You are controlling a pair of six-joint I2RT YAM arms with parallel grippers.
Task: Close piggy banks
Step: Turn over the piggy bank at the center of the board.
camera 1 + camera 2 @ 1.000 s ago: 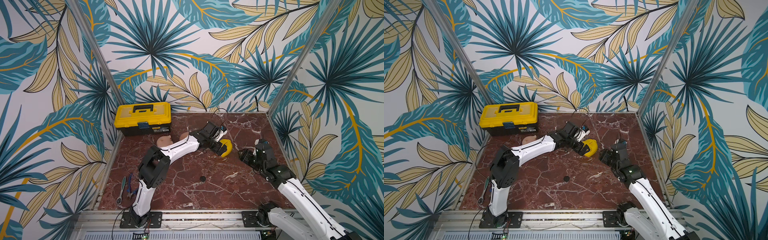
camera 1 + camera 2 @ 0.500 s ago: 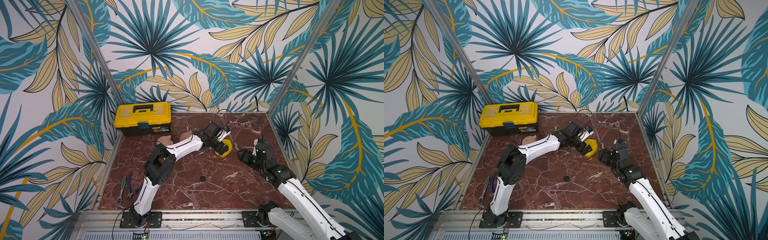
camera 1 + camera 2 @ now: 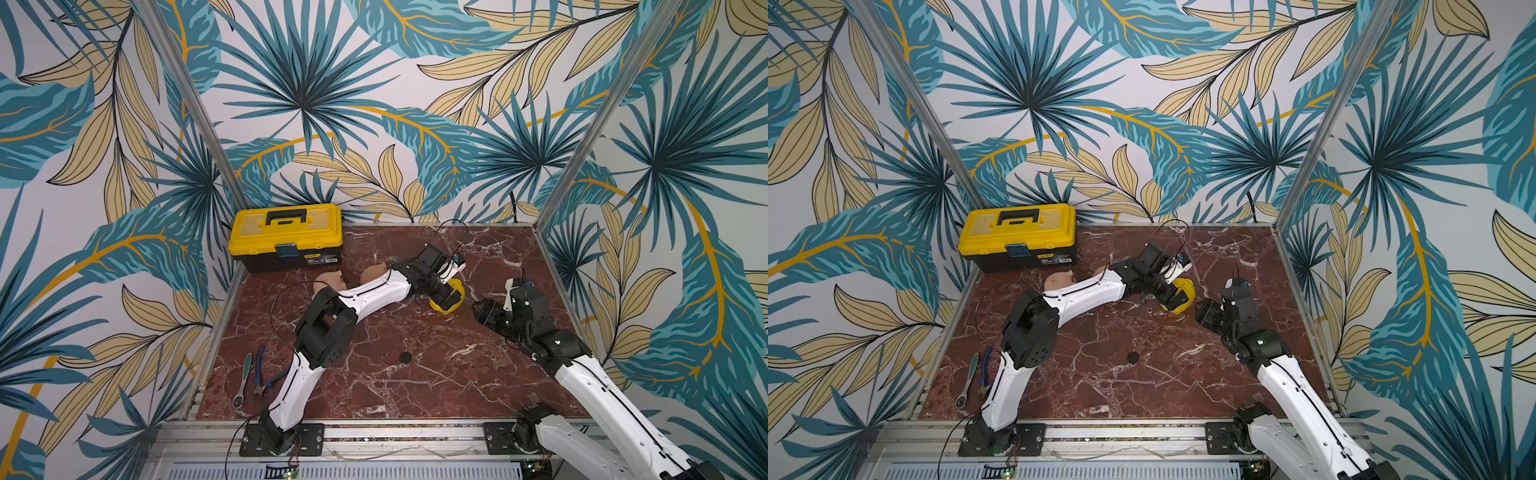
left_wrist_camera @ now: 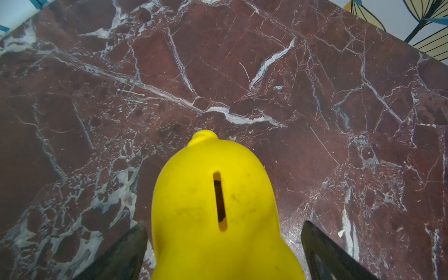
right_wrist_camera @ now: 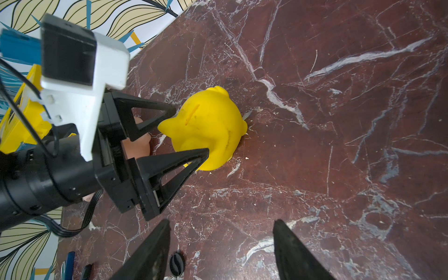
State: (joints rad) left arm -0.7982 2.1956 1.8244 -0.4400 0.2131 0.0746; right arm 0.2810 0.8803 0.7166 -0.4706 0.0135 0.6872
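Bracketing yellow piggy bank in left pincer, grip unclear; next likely fetching plug near gaping, empty right pincer.

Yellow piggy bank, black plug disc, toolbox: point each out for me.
yellow piggy bank (image 5: pixel 211 131): right wrist view, on its rounded back beside the coin slot.
black plug disc (image 3: pixel 406 356): in a top view, on its centre.
yellow-and-black toolbox (image 3: pixel 257 232): in a top view, on the yellow lid.
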